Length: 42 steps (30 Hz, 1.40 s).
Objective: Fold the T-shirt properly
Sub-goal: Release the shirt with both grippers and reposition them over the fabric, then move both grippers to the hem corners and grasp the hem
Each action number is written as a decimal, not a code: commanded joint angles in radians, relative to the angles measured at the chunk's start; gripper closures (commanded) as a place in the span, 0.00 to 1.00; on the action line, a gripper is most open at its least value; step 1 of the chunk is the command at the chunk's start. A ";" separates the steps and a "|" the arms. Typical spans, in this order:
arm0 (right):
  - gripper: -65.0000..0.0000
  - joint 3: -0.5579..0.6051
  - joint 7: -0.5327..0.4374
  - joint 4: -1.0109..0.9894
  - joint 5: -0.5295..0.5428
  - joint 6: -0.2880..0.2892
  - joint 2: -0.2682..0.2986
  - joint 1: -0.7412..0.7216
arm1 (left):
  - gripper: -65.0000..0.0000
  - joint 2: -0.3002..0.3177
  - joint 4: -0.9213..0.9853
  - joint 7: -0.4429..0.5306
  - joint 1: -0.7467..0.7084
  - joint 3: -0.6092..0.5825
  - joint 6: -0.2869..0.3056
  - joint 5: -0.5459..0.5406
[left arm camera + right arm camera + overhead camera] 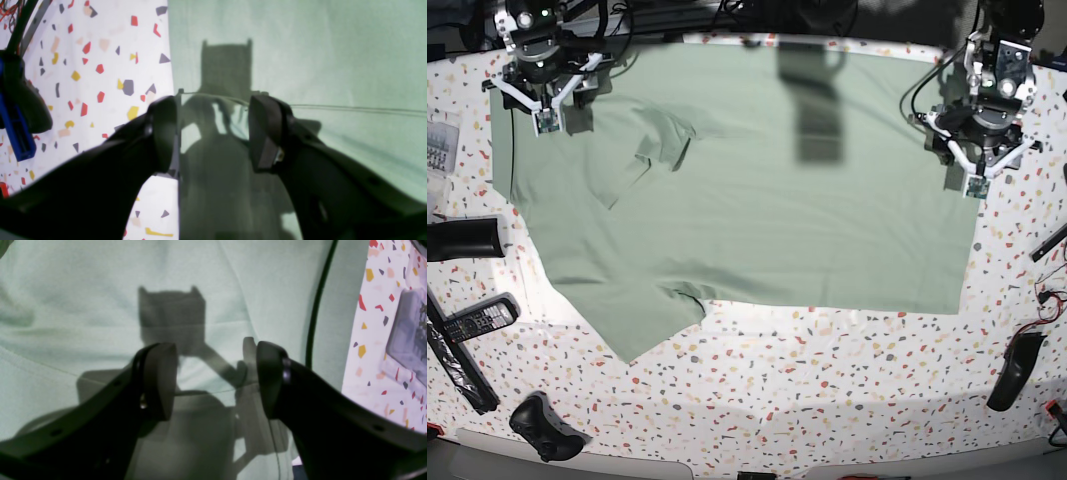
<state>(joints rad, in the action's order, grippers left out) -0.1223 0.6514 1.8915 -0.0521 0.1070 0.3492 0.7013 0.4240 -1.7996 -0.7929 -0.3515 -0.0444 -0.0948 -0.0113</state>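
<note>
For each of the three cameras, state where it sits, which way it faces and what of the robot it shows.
Left wrist: on the left arm, looking down past its open left pincer at the shirt edge.
Right wrist: on the right arm, looking down past the open right pincer onto cloth.
Base: overhead, showing both arms and the table.
All three share the shirt.

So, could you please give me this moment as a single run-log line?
T-shirt: spread flat, unfolded | left gripper: open, over shirt's edge | right gripper: open, above shirt near collar | grasp: none yet
</note>
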 commanded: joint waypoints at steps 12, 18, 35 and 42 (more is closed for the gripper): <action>0.44 -0.003 0.033 0.010 0.003 -0.002 0.008 -0.102 | 0.51 0.011 -0.016 0.038 0.028 0.006 -0.006 0.011; 0.44 -0.003 0.037 0.014 0.002 -0.003 0.008 -0.100 | 0.51 0.011 -0.016 0.031 0.057 0.006 -0.006 0.011; 0.44 -0.003 0.072 0.152 -0.002 -0.003 0.008 -0.101 | 0.51 0.011 -0.013 0.030 0.198 0.006 0.044 0.105; 0.44 -0.003 0.072 0.205 -0.002 -0.003 0.008 -0.103 | 0.51 0.011 0.010 0.043 0.378 0.006 0.176 -0.051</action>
<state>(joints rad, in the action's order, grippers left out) -0.1200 0.7425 2.0750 -0.0528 0.1081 0.3496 0.5980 0.4244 -1.7767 -0.7742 0.0097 -0.0444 0.0917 -0.0704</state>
